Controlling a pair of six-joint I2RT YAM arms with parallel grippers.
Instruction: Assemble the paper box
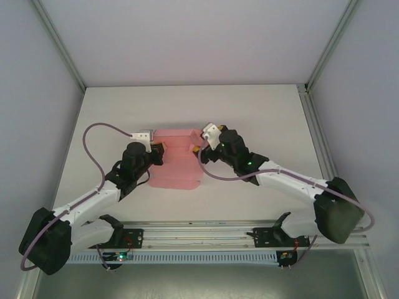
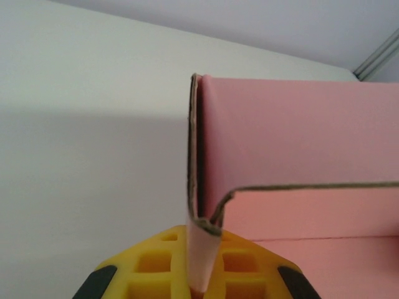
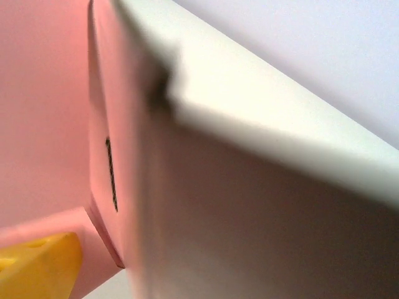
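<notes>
Where paper box (image 1: pixel 177 168) is: white tbl (image 1: pixel 262 112), grey walls (image 1: pixel 187 37).

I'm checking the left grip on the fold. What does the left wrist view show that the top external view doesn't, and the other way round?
Left wrist: the doubled card edge of the paper box runs down between the yellow pads of the left gripper, jaws closed on it. Top external: the whole box is held up above the table, with the right gripper at its far right corner. Both: the left gripper at the box's left side.
</notes>
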